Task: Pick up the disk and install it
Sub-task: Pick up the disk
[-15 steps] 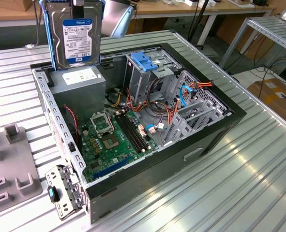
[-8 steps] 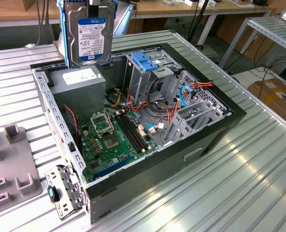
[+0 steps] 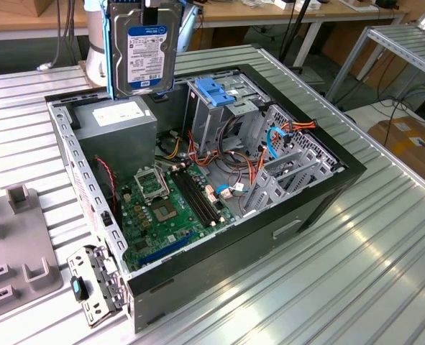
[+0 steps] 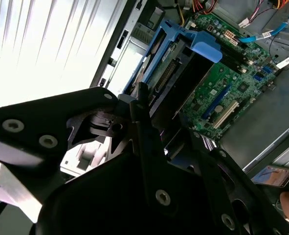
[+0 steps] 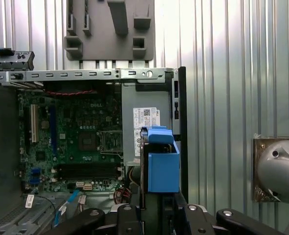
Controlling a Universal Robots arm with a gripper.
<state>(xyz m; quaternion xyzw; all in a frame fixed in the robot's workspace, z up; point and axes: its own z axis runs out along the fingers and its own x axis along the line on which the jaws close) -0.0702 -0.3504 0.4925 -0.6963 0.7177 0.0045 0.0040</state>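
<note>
**Silver-grey disk held upright over the open case**

Silver-grey and labelled in white and blue, the disk [image 3: 144,54] hangs on edge at the top of the exterior view, its light-blue rails running down both long sides. It is clear of everything below and sits directly above the grey power-supply box [image 3: 119,126] in the far corner of the computer case [image 3: 270,237].

In the second wrist view the black end effector [image 4: 159,117] is closed narrowly on the disk's upper end, its fingers [image 4: 142,100] pressed against the carrier. The drive extends away from them toward the case interior. The first wrist view looks straight down along the disk, whose blue carrier end lines up over the power-supply box and its white sticker.

The case lies on its side with the panel off. A green motherboard [image 3: 165,208] fills its floor, with red, orange and blue cables trailing beside it. A metal drive cage [image 3: 219,115] stands just past the power-supply box toward the exterior view's right, with a blue handle piece [image 3: 213,90] on top of it.

The case rests on a ribbed aluminium table [image 3: 356,273]. A grey fixture [image 3: 14,251] with upright blocks lies on the table at the exterior view's left, near the case but not touching it. Behind are a wooden-topped bench [image 3: 270,14] and a metal rack [image 3: 406,43], with a cardboard box [image 3: 406,140] on the floor.
</note>
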